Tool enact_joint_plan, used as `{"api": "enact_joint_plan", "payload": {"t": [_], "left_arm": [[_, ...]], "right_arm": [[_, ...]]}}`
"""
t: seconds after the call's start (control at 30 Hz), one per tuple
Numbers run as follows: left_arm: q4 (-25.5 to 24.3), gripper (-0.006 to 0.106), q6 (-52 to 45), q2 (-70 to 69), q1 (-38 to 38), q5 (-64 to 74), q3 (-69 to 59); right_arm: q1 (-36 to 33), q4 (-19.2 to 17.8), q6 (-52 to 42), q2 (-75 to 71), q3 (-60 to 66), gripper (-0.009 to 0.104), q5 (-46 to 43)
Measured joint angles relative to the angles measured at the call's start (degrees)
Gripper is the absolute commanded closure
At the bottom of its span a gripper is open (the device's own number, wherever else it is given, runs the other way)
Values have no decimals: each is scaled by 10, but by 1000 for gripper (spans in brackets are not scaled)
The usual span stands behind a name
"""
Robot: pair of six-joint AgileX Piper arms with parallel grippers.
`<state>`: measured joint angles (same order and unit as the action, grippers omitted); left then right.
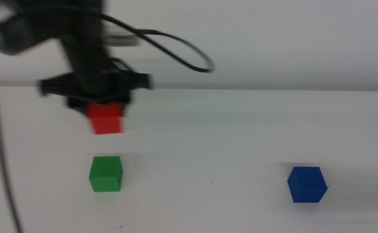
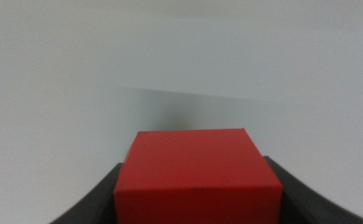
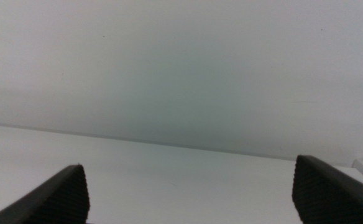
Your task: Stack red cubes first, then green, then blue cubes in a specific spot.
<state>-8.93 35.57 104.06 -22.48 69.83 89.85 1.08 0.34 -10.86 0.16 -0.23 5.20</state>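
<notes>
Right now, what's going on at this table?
The left gripper is shut on the red cube and holds it in the air, over the left part of the white table. The green cube sits on the table nearer the camera, almost below it, and the blue cube sits apart on the right. Nothing is stacked yet. The right gripper is open, waiting out of the middle view.

The red cube is a plain matte bright red, clamped in the black left hand. The green cube is plain bright green and the blue cube deep blue. The counter is plain white, unpatterned.
</notes>
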Motion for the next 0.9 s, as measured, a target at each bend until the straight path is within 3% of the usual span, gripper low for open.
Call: {"api": "enact_joint_plan", "payload": {"t": [0.3, 0.47, 0.9], "left_arm": [[13, 101, 55, 135, -127, 2, 144], [51, 101, 67, 190, -155, 2, 192], [62, 101, 86, 238, -186, 3, 197]], "right_arm": [[0, 0, 0, 0, 0, 8, 0], [0, 0, 0, 0, 0, 8, 0], [0, 0, 0, 0, 0, 8, 1]]}}
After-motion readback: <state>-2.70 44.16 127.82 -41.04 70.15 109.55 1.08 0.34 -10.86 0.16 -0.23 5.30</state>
